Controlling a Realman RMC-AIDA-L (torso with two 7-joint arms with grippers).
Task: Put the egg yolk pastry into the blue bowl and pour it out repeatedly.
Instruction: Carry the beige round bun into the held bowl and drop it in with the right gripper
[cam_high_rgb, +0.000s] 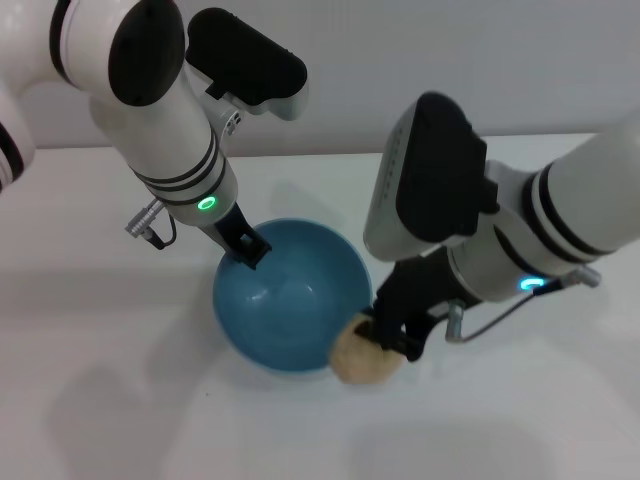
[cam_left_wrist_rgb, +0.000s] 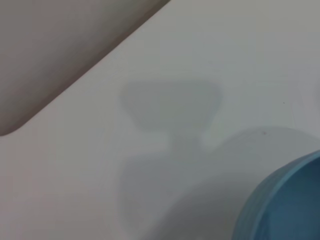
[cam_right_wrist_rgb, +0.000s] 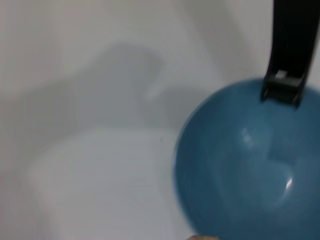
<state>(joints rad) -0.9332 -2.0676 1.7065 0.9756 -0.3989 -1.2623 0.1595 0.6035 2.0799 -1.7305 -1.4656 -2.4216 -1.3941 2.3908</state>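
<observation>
The blue bowl (cam_high_rgb: 290, 300) stands on the white table, empty inside. My left gripper (cam_high_rgb: 244, 244) is shut on the bowl's far left rim; one black finger (cam_right_wrist_rgb: 286, 70) shows over the rim in the right wrist view. The egg yolk pastry (cam_high_rgb: 360, 360), a pale tan ball, is held in my right gripper (cam_high_rgb: 388, 338), right beside the bowl's near right rim and outside it. The bowl also shows in the left wrist view (cam_left_wrist_rgb: 287, 205) and the right wrist view (cam_right_wrist_rgb: 250, 165). A sliver of the pastry (cam_right_wrist_rgb: 202, 238) shows at the edge of the right wrist view.
The white table (cam_high_rgb: 120, 400) runs to a back edge against a pale wall (cam_high_rgb: 340, 90). A pale part of the robot shows in the left wrist view. Both arms reach in over the table from either side of the bowl.
</observation>
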